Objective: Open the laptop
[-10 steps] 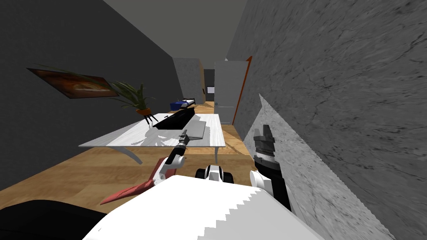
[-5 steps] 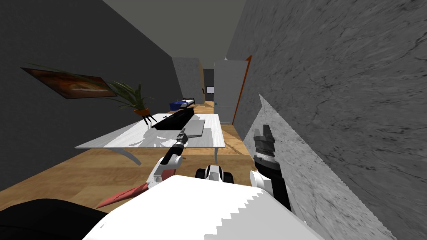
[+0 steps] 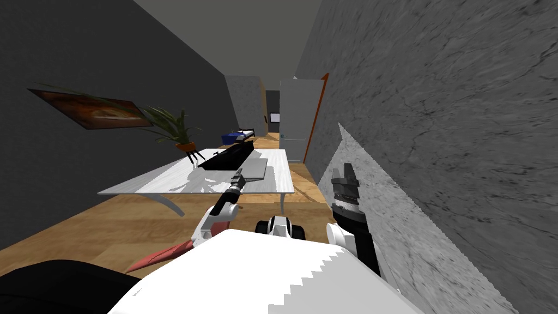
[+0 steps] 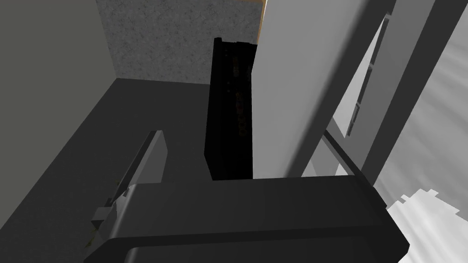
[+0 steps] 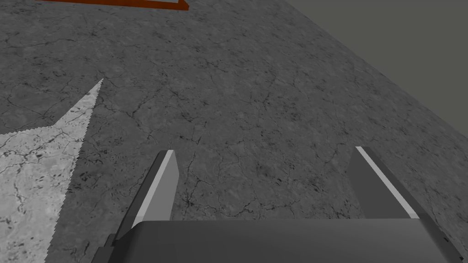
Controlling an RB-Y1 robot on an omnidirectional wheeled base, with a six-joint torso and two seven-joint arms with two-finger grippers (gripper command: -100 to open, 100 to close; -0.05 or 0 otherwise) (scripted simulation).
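Note:
A grey laptop (image 3: 256, 167) lies on the white table (image 3: 163, 177), near its right end. My left gripper (image 3: 238, 176) is at the laptop's near left corner, fingers open. In the left wrist view the laptop's light grey lid (image 4: 292, 86) stands edge-on between the fingers, with a narrow gap separating it from a darker grey slab (image 4: 402, 73) beside it. One finger (image 4: 151, 157) is well clear of the lid; the other finger (image 4: 340, 153) lies close by the gap. My right gripper (image 3: 343, 175) is raised beside the right wall, open and holding nothing (image 5: 265, 182).
A long black box (image 3: 226, 155) lies on the table just beyond the laptop, also seen as the black box (image 4: 228, 109) past my fingers. A potted plant (image 3: 174, 131) stands at the table's far left. The grey stone wall (image 3: 436, 136) runs close along my right.
A second ago my view shifted slightly and my left gripper edged a little left along the laptop's near corner. Only the laptop has moved, very slightly, in the last half second.

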